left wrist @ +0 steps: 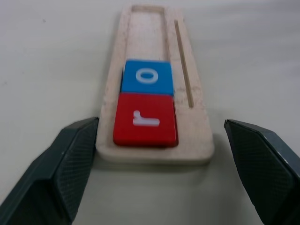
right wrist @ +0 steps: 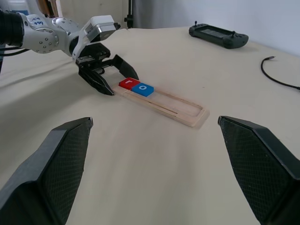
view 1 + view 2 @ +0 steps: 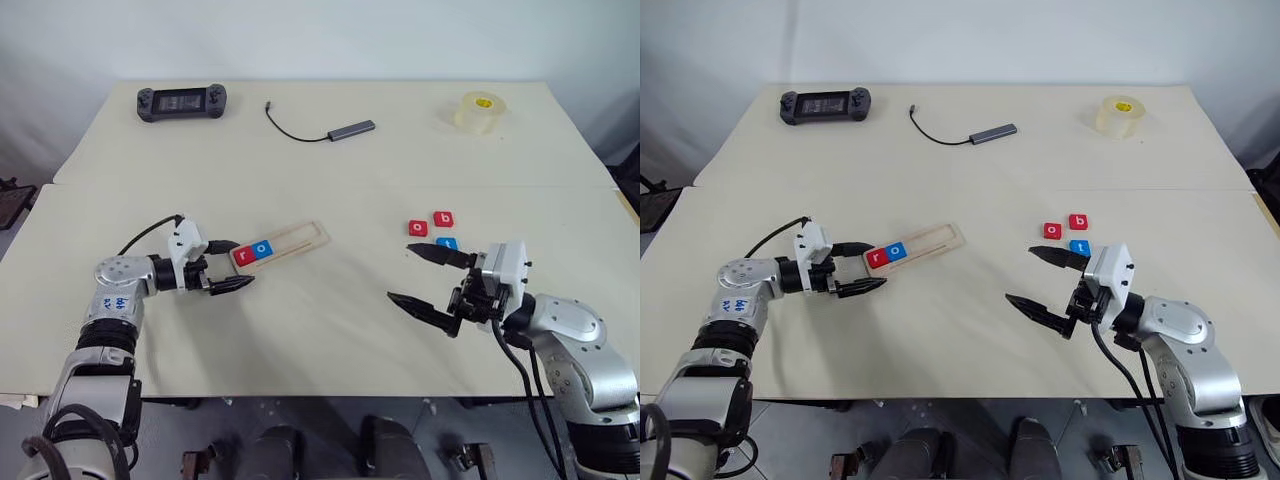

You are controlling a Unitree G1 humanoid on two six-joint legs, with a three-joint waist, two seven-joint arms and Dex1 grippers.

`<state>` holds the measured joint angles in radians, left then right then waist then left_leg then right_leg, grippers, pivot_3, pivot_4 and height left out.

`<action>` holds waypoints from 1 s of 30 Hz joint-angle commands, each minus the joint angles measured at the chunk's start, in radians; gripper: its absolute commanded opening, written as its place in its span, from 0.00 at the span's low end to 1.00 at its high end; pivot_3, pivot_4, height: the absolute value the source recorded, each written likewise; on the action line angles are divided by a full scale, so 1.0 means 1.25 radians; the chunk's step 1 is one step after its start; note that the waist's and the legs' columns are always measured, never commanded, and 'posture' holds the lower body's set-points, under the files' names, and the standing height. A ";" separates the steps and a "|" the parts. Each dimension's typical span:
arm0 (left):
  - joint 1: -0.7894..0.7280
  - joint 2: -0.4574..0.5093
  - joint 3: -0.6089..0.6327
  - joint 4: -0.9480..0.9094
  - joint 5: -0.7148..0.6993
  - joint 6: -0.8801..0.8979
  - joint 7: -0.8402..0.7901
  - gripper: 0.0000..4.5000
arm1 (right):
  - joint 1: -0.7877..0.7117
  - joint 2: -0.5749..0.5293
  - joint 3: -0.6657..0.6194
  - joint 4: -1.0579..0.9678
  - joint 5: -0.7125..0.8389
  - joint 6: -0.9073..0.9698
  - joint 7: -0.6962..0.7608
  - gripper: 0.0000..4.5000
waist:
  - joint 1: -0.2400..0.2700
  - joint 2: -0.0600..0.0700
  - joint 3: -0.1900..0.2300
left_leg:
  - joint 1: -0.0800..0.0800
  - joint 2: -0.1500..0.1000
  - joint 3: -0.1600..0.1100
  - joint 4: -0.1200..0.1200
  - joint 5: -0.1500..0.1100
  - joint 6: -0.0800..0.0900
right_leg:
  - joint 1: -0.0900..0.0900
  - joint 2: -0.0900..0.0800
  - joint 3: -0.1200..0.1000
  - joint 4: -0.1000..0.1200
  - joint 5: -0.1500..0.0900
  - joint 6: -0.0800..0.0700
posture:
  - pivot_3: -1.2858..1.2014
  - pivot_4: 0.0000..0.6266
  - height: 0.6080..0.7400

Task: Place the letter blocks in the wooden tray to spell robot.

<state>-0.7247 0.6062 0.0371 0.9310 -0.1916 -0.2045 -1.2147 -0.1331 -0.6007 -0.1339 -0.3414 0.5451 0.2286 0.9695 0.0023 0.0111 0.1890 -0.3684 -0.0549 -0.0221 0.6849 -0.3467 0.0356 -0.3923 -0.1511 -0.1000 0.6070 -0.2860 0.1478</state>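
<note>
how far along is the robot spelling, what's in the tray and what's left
Done: the red r block and the blue o block sit side by side at one end of the wooden tray. In hand: nothing; the left end effector is open around that end of the tray, and the right end effector is open and empty. Left: the red o block, the red b block and a blue block lie on the table.

Long pale-wood tray (image 1: 197, 136) with rounded corners lies lengthwise on a plain cream tabletop (image 1: 56, 61), its near end between the two dark textured fingers (image 1: 61, 173) of the left gripper (image 1: 159, 173) — jaws spread wide, each finger just outside a tray corner. In the recess: red square block marked "r" (image 1: 145, 119) at the near end, blue square block marked "o" (image 1: 147, 77) touching it behind. A thin groove (image 1: 183, 61) runs alongside the recess — rest of recess bare.
</note>
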 commanded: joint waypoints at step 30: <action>-0.008 -0.129 -0.136 -0.191 0.061 -0.027 -0.085 0.75 | 0.189 -0.100 -0.236 -0.073 0.049 0.008 -0.005 1.00 | 0.028 -0.001 0.000 | -0.001 -0.001 0.002 0.001 -0.002 0.003 | -0.001 0.000 0.003 0.000 0.000 0.000 | 0.52 0.24 1.00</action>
<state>-0.7213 0.4565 -0.1124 0.7213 -0.1285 -0.2468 -1.3230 0.0758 -0.7136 -0.3670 -0.3816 0.5811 0.2414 0.9600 0.0378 0.0098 0.1888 -0.3703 -0.0557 -0.0190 0.6868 -0.3489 0.0399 -0.3934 -0.1517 -0.0965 0.6064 -0.2856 0.1485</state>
